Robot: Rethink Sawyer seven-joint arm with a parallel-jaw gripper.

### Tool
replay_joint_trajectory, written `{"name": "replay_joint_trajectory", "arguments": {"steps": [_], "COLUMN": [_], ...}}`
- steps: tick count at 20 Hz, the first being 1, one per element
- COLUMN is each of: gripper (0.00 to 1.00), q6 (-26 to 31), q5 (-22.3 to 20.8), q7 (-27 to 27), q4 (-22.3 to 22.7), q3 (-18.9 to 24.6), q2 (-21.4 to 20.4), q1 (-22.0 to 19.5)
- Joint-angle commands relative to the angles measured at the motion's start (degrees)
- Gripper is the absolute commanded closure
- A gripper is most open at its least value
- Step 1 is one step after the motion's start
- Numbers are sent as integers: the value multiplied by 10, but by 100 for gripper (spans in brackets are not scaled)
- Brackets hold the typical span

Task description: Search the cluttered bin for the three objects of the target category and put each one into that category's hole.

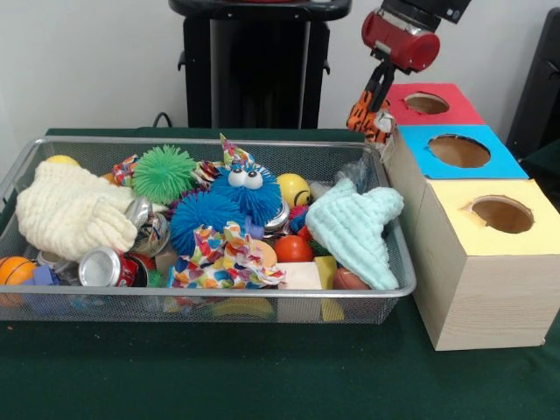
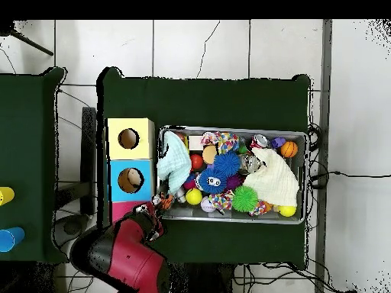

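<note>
The silver wire-mesh bin sits left of three wooden boxes and is full of clutter; it also shows in the overhead view. My gripper is shut on the orange black-striped tiger and holds it in the air over the bin's far right corner, just left of the red-surrounded hole. In the overhead view the tiger hangs beside the red box, which my arm partly covers. I see no monkey or duck; they may be hidden under the clutter.
The blue-surrounded hole and yellow-surrounded hole are nearer boxes in the row. The bin holds a cream knit cloth, a mint knit cloth, a fuzzy blue googly-eyed ball, a green spiky ball, a yellow ball and cans.
</note>
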Motion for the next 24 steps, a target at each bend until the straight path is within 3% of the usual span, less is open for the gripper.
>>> {"name": "replay_joint_trajectory", "arguments": {"steps": [1, 8, 16, 24], "gripper": [100, 100, 100, 100], "q6": [79, 159, 235, 201], "q5": [-31, -37, -25, 14], "q7": [73, 115, 170, 192], "q4": [-57, -71, -107, -87], "q3": [-23, -47, -77, -41], "q2": [-15, -40, -25, -12], "q1": [4, 42, 83, 91]}}
